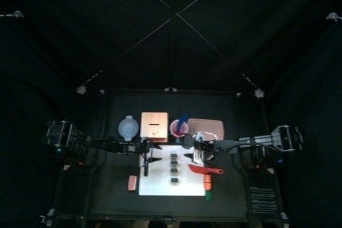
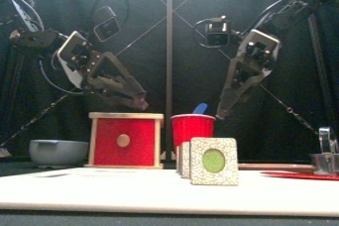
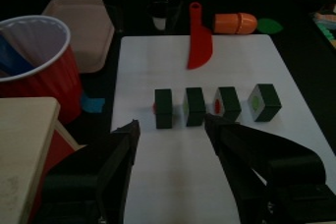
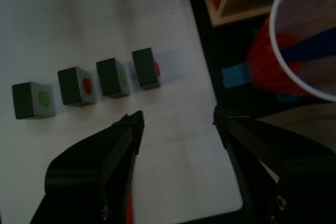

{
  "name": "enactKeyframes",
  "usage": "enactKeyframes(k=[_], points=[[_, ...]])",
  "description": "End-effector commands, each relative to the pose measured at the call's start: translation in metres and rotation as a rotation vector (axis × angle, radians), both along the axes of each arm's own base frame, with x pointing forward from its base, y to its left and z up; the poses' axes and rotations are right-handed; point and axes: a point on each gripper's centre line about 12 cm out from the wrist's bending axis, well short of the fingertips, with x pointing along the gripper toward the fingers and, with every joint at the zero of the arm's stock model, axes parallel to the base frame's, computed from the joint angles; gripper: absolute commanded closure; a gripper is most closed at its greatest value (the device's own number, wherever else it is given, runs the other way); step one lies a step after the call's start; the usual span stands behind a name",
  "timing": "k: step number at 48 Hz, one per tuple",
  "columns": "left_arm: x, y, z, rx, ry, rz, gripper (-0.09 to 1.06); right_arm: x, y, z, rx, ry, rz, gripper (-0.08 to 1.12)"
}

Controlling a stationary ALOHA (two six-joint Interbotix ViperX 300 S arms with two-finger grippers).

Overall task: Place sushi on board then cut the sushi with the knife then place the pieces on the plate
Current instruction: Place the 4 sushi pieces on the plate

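Note:
Four dark green sushi pieces (image 1: 174, 162) stand in a row on the white cutting board (image 1: 174, 194), slightly apart from one another (image 3: 210, 104) (image 4: 92, 83). A red toy knife (image 3: 197, 36) lies on the board beyond the row. The blue knife (image 3: 14, 56) stands in the red cup (image 2: 193, 131). The pink tray (image 1: 206, 128) lies at the back right. My left gripper (image 3: 174, 135) and right gripper (image 4: 178, 125) both hang open above the board, on either side of the row, holding nothing.
The wooden box with its red front (image 2: 125, 140) stands at the back beside the cup, and the blue-grey bowl (image 2: 57, 152) is to its left. A metal cutter (image 2: 324, 156) stands at the right. An orange toy (image 3: 234, 22) lies past the board's far end.

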Motion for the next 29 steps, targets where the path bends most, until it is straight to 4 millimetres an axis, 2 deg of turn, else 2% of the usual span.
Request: enactKeyframes(k=[1, 11, 29], points=[[-0.002, 0.002, 0.011, -0.002, -0.034, 0.007, 0.07, 0.017, 0.000, 0.010, -0.006, -0.039, 0.007, 0.13], [-0.005, 0.002, 0.007, 0.002, -0.018, 0.005, 0.07, 0.038, -0.001, -0.002, -0.011, -0.012, 0.015, 0.13], [-0.005, 0.002, 0.004, -0.001, 0.002, 0.006, 0.07, 0.055, 0.005, -0.020, -0.006, 0.027, 0.029, 0.13]])
